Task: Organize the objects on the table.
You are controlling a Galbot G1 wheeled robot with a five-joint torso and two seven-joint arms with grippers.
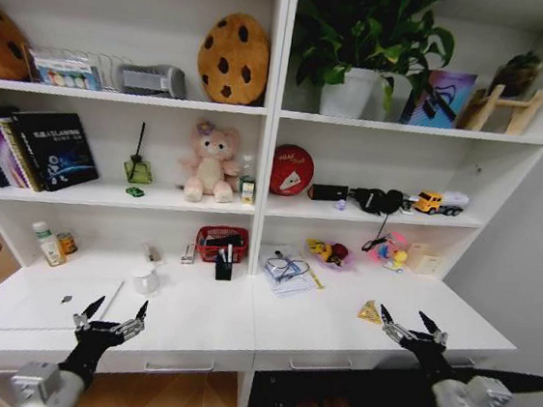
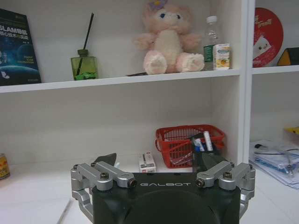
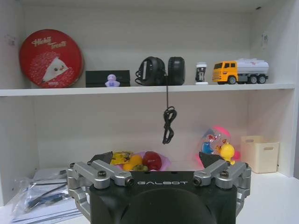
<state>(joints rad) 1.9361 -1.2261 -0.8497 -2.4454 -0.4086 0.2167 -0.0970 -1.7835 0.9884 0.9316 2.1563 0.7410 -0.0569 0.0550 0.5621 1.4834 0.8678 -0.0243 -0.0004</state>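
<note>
The white table [image 1: 220, 320] carries a slim silver laptop [image 1: 52, 305] lying flat at the left, with a small dark logo [image 1: 66, 300] on its lid. A green-banded bottle [image 1: 50, 244] stands behind it by the wall. Pens [image 1: 226, 257] [image 2: 202, 141] stick up from a black holder in front of the red basket. A yellow packet [image 1: 370, 312] lies on the right half. My left gripper [image 1: 117, 310] [image 2: 159, 161] hovers open over the front edge beside the laptop. Just right of the packet, my right gripper [image 1: 406, 319] [image 3: 156, 158] is open and holds nothing.
A white mug [image 1: 146, 279] stands mid-left, and the red mesh basket [image 1: 221, 241] [image 2: 187, 142] sits at the back. Bagged papers [image 1: 289, 271] [image 3: 42, 196], a fruit bowl [image 3: 140, 161] and a beige box [image 3: 259, 154] line the back right. Shelves rise above.
</note>
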